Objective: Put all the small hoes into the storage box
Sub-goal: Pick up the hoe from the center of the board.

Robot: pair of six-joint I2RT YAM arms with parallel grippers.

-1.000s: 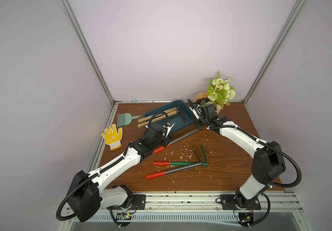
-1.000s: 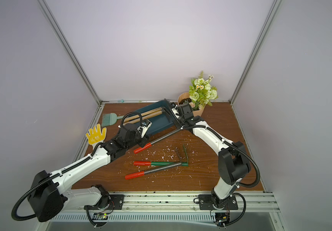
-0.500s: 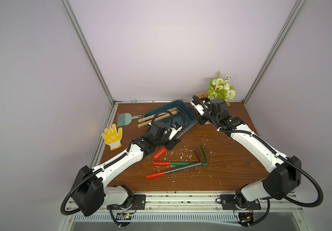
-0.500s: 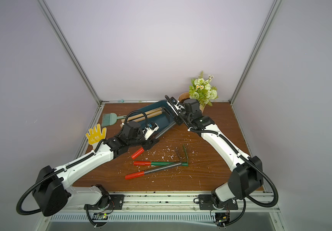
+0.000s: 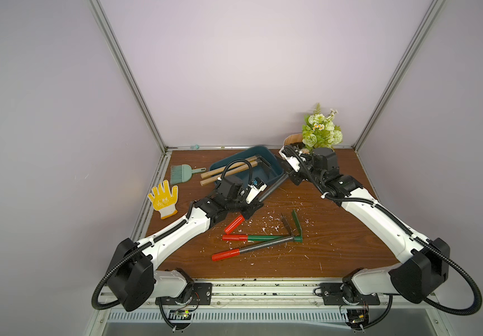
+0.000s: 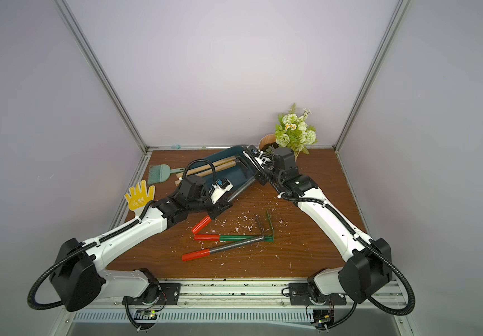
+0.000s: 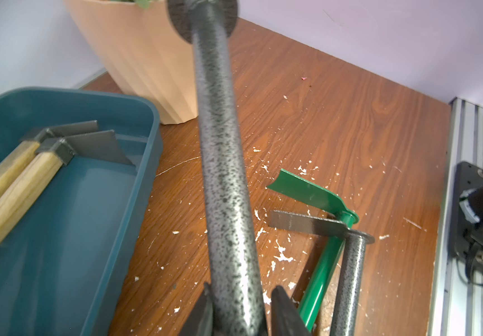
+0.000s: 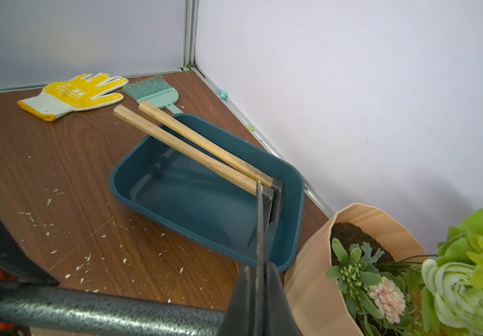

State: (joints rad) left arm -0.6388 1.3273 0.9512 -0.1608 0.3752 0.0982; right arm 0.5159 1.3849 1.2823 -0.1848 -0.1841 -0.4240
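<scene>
The small hoe (image 5: pixel 272 189) has a speckled grey shaft (image 7: pixel 222 145) and a red handle, and lies slanted between the two arms just in front of the storage box. My left gripper (image 5: pixel 253 211) (image 7: pixel 240 288) is shut on the shaft a little above the red handle. My right gripper (image 5: pixel 292 174) (image 8: pixel 259 267) is shut on the hoe's thin blade, beside the box's near right corner. The storage box (image 5: pixel 267 161) (image 8: pixel 205 122) is a dark teal tray at the back. Two wooden-handled hoes (image 8: pixel 193 148) lie in it with their handles over the rim.
Two more red-handled hoes lie in the middle of the table, one green (image 5: pixel 263 238) and one speckled grey (image 5: pixel 263 246). A peach flowerpot (image 8: pixel 310 279) with flowers stands right of the box. A yellow glove (image 5: pixel 163 197) and a green brush (image 5: pixel 183 173) lie at the left. White flakes litter the wood.
My left gripper has moved along the shaft and closed on it. The right arm's elbow has swung outward and lower while its gripper stays on the blade.
</scene>
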